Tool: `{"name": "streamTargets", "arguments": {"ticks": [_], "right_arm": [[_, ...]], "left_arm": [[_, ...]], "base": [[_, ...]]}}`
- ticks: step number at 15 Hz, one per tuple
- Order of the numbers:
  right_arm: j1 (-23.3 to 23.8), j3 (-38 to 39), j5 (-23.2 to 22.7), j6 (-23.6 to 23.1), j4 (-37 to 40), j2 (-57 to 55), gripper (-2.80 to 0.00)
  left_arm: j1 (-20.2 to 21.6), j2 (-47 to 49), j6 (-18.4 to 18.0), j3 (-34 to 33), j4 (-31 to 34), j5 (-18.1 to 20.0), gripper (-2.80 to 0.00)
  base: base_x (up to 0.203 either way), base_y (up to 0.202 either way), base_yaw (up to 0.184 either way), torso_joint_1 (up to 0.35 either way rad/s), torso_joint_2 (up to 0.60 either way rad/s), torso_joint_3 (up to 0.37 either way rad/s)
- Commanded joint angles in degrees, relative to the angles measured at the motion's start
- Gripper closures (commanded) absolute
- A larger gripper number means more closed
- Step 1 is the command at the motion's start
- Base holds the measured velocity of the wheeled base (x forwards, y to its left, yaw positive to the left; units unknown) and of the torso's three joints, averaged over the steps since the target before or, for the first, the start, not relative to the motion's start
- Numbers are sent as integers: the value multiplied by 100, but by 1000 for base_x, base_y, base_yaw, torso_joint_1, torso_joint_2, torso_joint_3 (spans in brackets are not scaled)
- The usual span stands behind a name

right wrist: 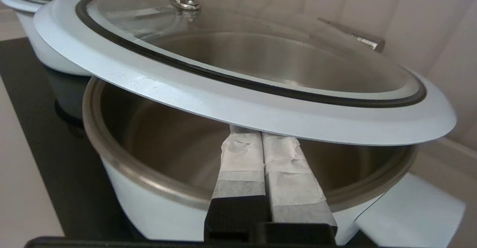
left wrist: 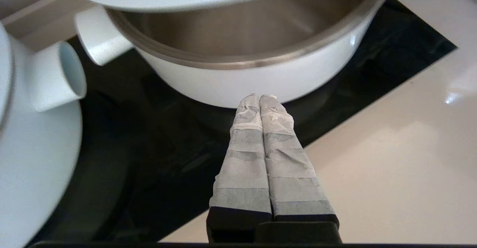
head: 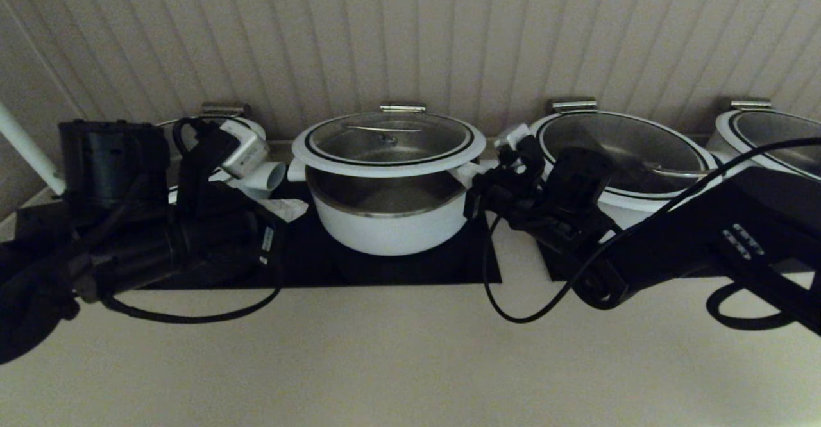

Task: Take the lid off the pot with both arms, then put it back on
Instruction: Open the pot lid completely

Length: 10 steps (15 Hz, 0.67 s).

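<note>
The round glass lid with its broad white rim and thin black ring sits raised above the deep white pot with the steel inside, its front edge tilted up so a gap shows the steel wall beneath. Its curved steel bar handle runs side to side across the glass, and the steel hinge tab is at the back, against the ribbed pale wall. The pot stands on a black glass hob panel set in the cream counter.

My right gripper is at the pot's right side, both taped fingers pressed together, their tips tucked under the lid's white rim and over the pot's steel lip. My left gripper is lower, at the pot's left front, fingers also pressed together with nothing between them, tips just at the white wall below the rim.

Left of the pot a neighbouring white pot's stub handle crowds my left arm. Right of the pot, two wider white pots with glass lids stand behind my right arm.
</note>
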State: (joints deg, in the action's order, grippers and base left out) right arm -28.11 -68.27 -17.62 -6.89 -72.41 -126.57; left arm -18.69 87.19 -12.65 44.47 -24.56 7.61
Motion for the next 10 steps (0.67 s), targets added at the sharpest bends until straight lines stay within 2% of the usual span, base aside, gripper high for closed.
{"name": "streamTargets", "arguments": {"ticks": [1,10], "right_arm": [[-1,-37,-13,-6,-45,19,0],[-1,-28,-4,-14,-63,45,0]], "left_arm": [[-61,124,48,-234,-418,-7,0],[-109,1142,245,-59,-2008,-48,0]], "base": [[0,0,0,0,0,0],[0,0,0,0,0,0]]}}
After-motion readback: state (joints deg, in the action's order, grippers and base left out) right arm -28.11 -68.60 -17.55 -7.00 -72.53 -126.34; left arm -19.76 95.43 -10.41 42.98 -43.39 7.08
